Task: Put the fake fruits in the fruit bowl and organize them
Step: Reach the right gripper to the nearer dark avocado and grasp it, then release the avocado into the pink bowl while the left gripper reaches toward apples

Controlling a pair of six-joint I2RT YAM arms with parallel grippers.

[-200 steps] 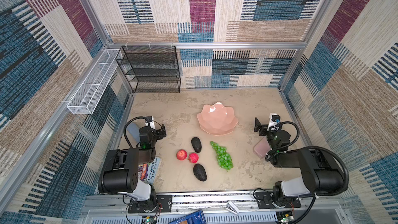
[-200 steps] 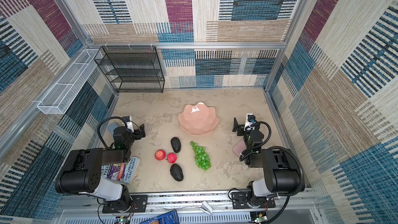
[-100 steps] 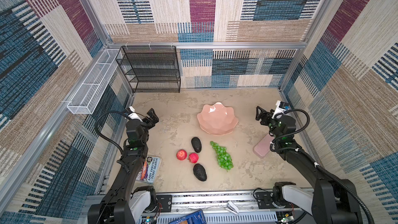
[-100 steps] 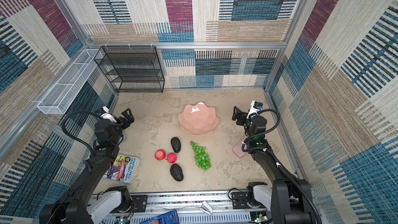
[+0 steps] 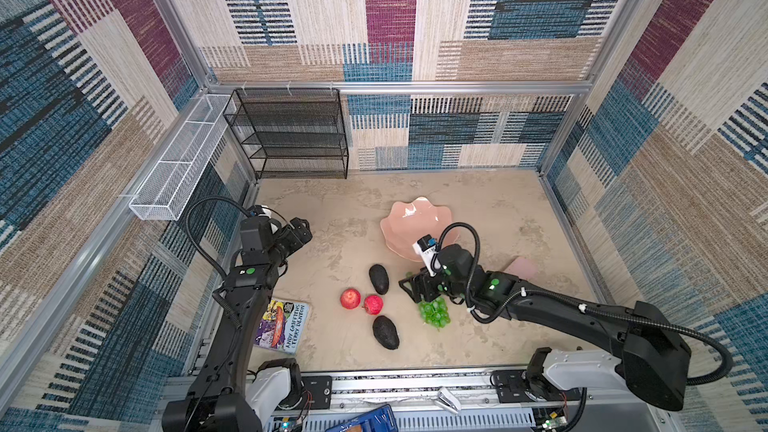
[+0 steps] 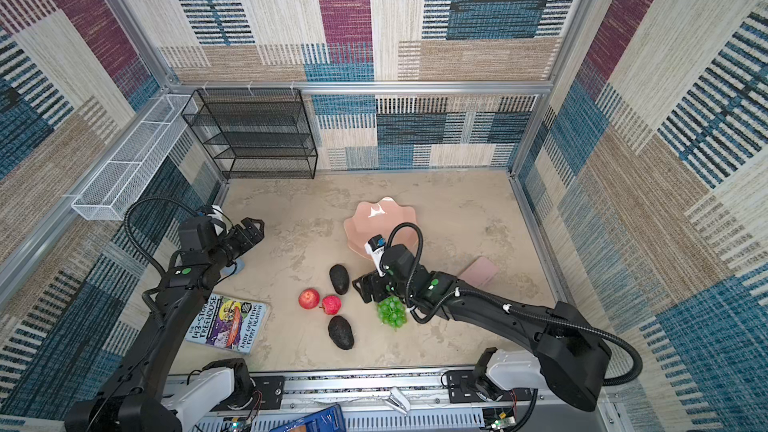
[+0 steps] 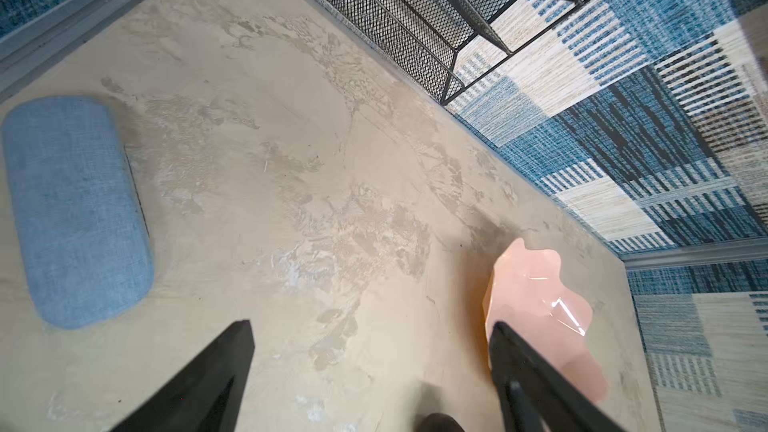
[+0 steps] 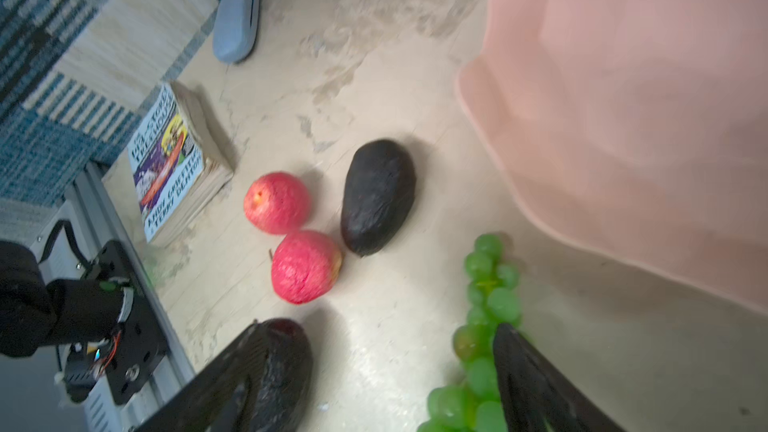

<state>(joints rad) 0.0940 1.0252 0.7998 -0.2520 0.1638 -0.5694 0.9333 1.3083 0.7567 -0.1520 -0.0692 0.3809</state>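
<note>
Quick status: all five fruits lie on the worktop (image 5: 332, 209), outside the fruit bowl (image 5: 409, 218), which sits toward the back-middle. Your right hand (image 5: 411, 290) hangs over the top end of the green grapes (image 5: 434, 314), spread wide and gripping nothing. In the right wrist view one finger (image 8: 216, 388) lines up over the front avocado (image 8: 291, 367) and the other over the grapes. I can't tell if either actually touches.

The back avocado (image 5: 379, 279) lies just beside that hand, between it and the apples: one red apple (image 5: 350, 298) touching a second red apple (image 5: 373, 304).

Your left hand (image 7: 370, 323) is well apart from the fruit, up over bare worktop on the left side. It's spread too and holding nothing, with a blue fabric case (image 7: 75, 209) nearby. A book (image 5: 282, 326) lies at the front left, and the pink flat case (image 5: 523, 268) is just behind your right arm.
</note>
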